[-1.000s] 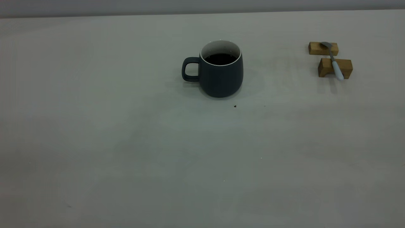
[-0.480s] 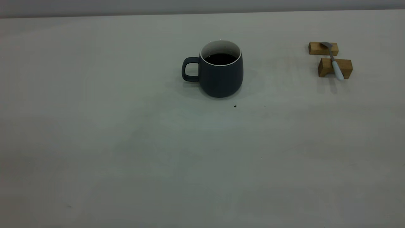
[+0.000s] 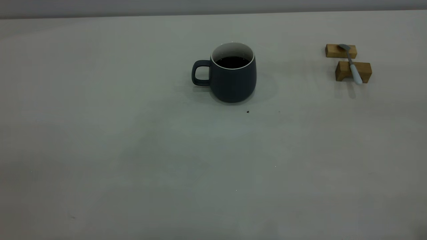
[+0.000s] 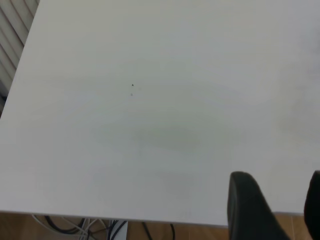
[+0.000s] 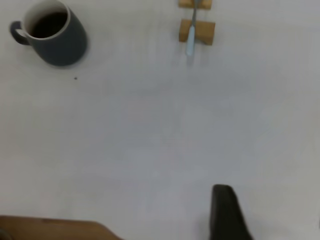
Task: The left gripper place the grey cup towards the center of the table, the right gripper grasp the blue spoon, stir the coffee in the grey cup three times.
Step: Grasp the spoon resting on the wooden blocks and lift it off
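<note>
Meanwhile, the dark slate-grey cup (image 3: 233,74) of coffee (image 3: 232,62) stands mid-table toward the far edge, the pale-blue-handled spoon (image 3: 351,64) bridging two tan wooden blocks (image 3: 353,71) near the far right corner, lifted for grasping; left gripper (image 4: 272,207) spread, right gripper opening wider.

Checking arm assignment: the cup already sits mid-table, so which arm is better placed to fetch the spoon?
Right, probably. The blue spoon lies across two wooden blocks on the table's right side, and the right wrist view shows it ahead with the grey cup. The left wrist view shows only bare table.
</note>
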Controlling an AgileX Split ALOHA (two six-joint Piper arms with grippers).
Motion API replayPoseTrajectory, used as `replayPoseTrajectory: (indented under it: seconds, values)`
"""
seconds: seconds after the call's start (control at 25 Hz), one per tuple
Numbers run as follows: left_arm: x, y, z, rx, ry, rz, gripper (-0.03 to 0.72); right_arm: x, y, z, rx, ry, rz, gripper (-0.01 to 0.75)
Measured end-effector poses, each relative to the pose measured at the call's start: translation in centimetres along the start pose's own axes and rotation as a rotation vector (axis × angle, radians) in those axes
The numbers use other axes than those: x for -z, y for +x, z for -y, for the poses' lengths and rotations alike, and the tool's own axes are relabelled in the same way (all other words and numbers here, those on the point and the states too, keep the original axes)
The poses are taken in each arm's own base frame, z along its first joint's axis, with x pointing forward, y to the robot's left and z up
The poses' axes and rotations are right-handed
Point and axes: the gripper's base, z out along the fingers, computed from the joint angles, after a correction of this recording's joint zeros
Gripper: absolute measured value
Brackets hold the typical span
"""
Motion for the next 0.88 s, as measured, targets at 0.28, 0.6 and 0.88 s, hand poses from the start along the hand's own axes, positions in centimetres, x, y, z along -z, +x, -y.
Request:
replayPoseTrajectory:
  seconds: [0.28,0.6,0.88]
  values:
    - [0.0,0.0,0.0,-0.001,0.0,0.0,0.351,-8.7,-5.5,0.3,-0.003,0.014,-0.176,0.583]
    - [0.0,0.0,0.0,-0.003,0.0,0.0,0.351,-19.4,-7.0,0.0,0.007,-0.04,-0.399,0.583]
    - [0.0,0.0,0.0,-0.003,0.0,0.0,0.351,-27.3,-6.3,-1.3,0.061,-0.067,-0.49,0.583]
